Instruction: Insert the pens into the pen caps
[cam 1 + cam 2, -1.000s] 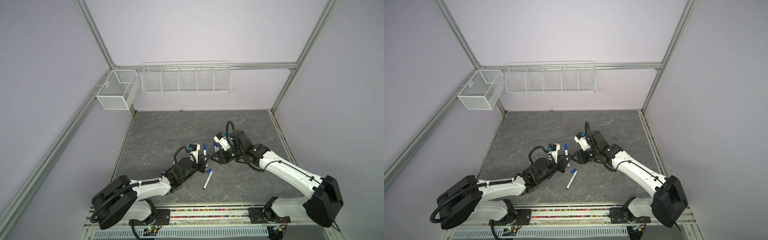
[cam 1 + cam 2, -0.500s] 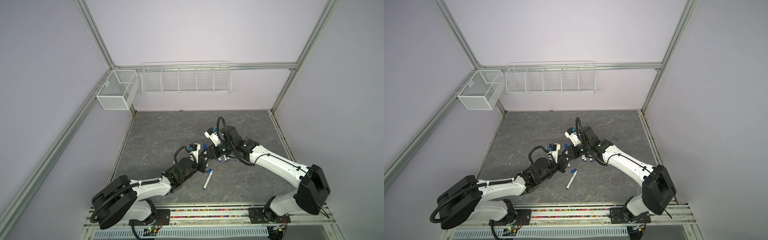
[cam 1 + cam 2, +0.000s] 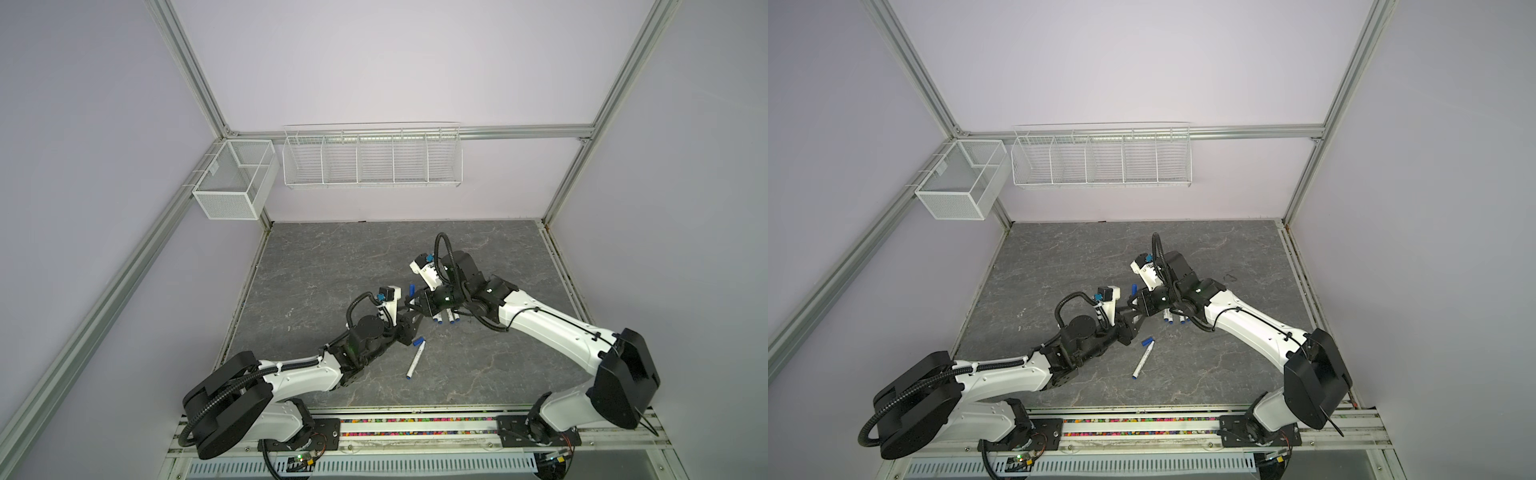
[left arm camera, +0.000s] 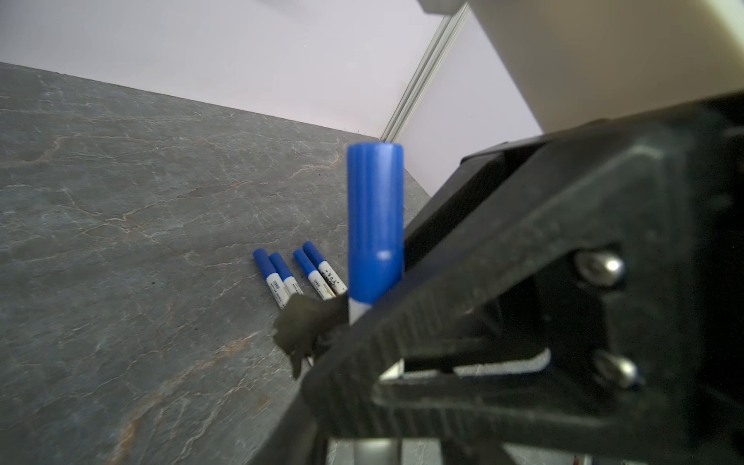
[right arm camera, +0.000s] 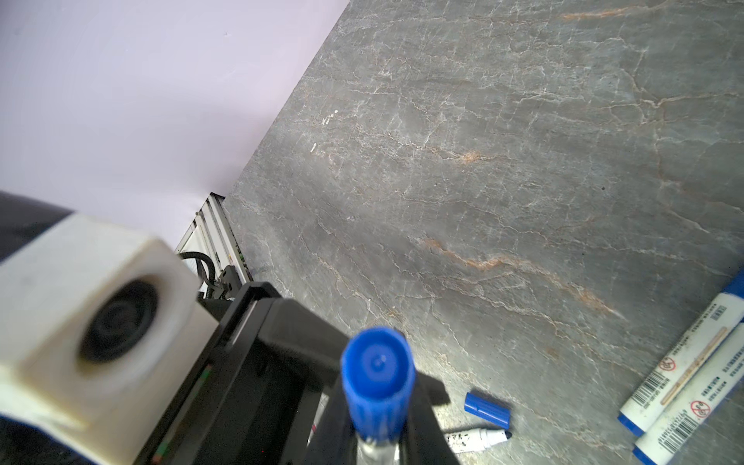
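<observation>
A white pen with a blue pen cap (image 3: 412, 288) (image 3: 1133, 288) on it stands upright between both grippers at the table's middle. My right gripper (image 5: 378, 439) (image 3: 417, 305) is shut on its barrel just under the cap (image 5: 377, 374). My left gripper (image 3: 409, 323) (image 4: 374, 453) sits lower on the same pen with its jaws apart. In the left wrist view the cap (image 4: 374, 225) rises in front of the right gripper's black body. An uncapped pen (image 3: 414, 361) (image 5: 479, 437) lies on the table with a loose cap (image 3: 419, 343) (image 5: 487, 408) beside its tip.
Several capped pens (image 3: 444, 319) (image 4: 300, 273) lie side by side under my right arm. Two white wire baskets (image 3: 372, 156) hang on the back wall and the left corner. Grey marbled table (image 3: 332, 266) runs bare behind the grippers.
My right gripper has come in from the right and shut on the upright pen. My left gripper's jaws have opened from their grip on it.
</observation>
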Robot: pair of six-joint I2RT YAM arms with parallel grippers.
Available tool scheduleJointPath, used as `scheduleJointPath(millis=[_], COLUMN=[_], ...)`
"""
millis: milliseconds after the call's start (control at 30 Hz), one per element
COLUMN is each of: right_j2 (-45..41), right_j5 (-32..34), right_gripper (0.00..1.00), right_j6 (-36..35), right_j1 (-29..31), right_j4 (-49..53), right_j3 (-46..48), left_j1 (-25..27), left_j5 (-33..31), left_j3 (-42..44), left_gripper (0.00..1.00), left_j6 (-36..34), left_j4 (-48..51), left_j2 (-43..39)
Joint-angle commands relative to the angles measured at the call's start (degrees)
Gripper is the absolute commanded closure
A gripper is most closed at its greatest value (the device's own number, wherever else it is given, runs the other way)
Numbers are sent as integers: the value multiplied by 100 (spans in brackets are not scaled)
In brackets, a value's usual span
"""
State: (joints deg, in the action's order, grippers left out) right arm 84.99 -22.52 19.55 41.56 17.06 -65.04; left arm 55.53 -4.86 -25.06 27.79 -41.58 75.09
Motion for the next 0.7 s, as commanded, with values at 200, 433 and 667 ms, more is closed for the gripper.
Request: scheduleJointPath(millis=[200,433,667], right_j2=[-300,225,1089], right_j5=[829,1922,2364], right_gripper=[89,88,88], right_j6=[126,17,-80], right_j1=[-903,-1913,-2161], right_j4=[998,2193,1960], right_j3=[114,8,-114], left_j1=[18,275,719], left_j5=[252,-150,-375], left_j3=[-766,-977,-1170], left_gripper=[1,1,1], left_j6=[-587,-712,-696], left_j4=[2708,4226,4922], left_j2=[-247,-66,244])
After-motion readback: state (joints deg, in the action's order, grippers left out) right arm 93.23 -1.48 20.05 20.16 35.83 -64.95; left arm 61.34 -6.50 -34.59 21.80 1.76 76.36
